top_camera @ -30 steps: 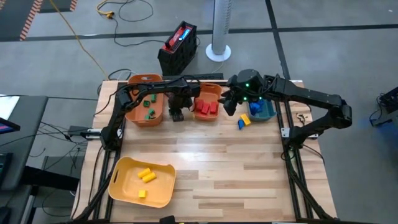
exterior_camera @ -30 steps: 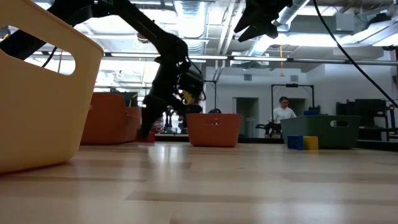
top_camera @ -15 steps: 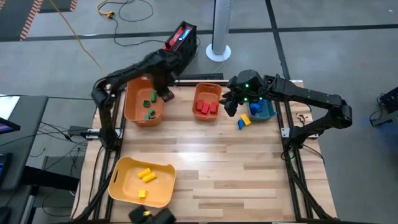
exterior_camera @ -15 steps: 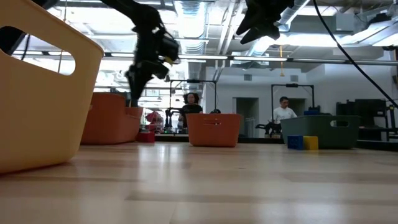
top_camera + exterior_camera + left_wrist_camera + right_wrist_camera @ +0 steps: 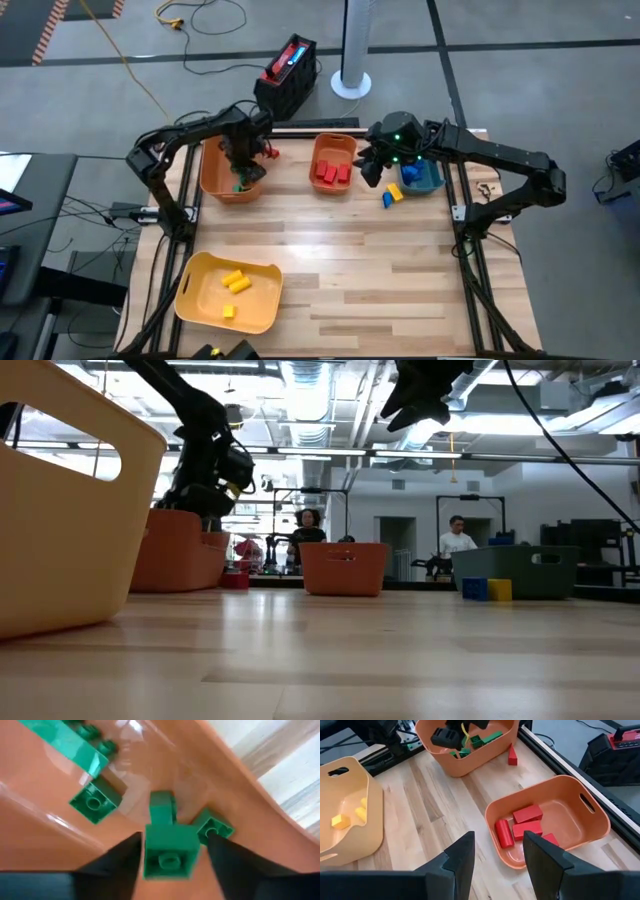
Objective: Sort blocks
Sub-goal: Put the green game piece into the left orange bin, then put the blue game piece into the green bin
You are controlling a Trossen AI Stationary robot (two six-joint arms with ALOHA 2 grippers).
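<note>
Left arm: reaches from the desk's left edge toward the far side, elbow bent, wrist tipped down into the orange bin (image 5: 222, 172) holding green pieces.
Left claw (image 5: 241, 163): sits low inside that bin; in the left wrist view the fingers (image 5: 116, 857) stand spread on either side of a green block (image 5: 169, 851), with a gap showing on each side, so it is open and not gripping.
Green blocks: several more lie on the bin floor, one long piece (image 5: 62, 742) nearest the wall.
Right arm: stretches from the right side across the far edge, held above the desk (image 5: 380, 270).
Right claw (image 5: 369, 168): hovers high, between the second orange bin (image 5: 333, 165) and the teal bin (image 5: 423, 176); its fingers stand apart with nothing between them.
Red blocks (image 5: 522, 825): lie in the second orange bin; one red block (image 5: 272, 153) lies on the desk between the orange bins.
Loose blocks: a blue one (image 5: 394, 189) and a yellow one (image 5: 387, 200) sit on the desk beside the teal bin.
Yellow bin (image 5: 197, 300): near corner, holding yellow blocks (image 5: 234, 282).
Hard to make out: the teal bin's contents; in the low view the left claw's tip is hidden behind the bin wall.
</note>
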